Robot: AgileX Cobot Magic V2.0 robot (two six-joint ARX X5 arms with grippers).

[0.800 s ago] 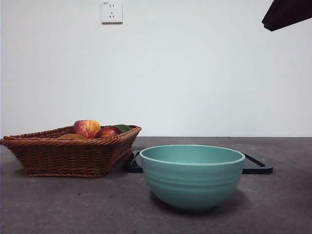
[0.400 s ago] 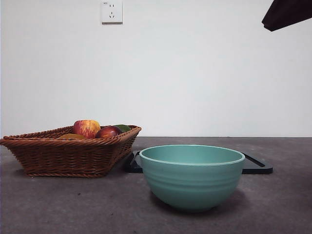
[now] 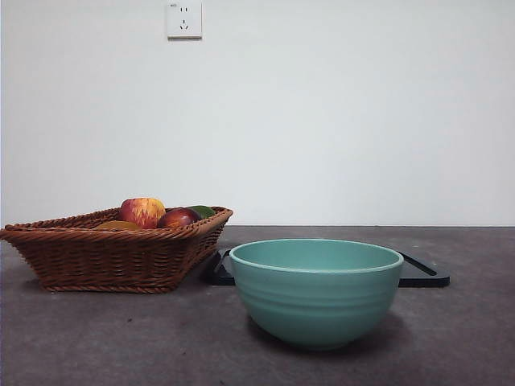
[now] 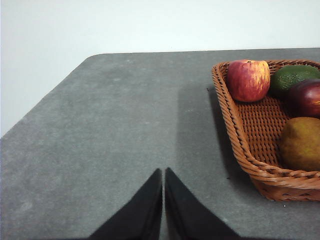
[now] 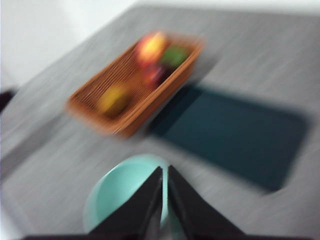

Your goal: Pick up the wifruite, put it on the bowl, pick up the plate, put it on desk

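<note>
Both grippers shut and empty, above the desk [image 3: 96, 338].
Left gripper [image 4: 163, 172] at the wrist frame's bottom centre; right gripper [image 5: 165, 170] blurred, over the bowl [image 3: 316, 291]. One basket [image 3: 105, 257], left of frame, holds four fruits: wifruite [image 4: 301, 144], apple [image 4: 248, 80], dark red fruit [image 4: 306, 97], green fruit [image 4: 292, 76]. One dark tray [image 3: 422, 275] behind the bowl.

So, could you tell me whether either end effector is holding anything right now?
Nothing is held: the left end effector and right end effector are both shut and empty.
</note>
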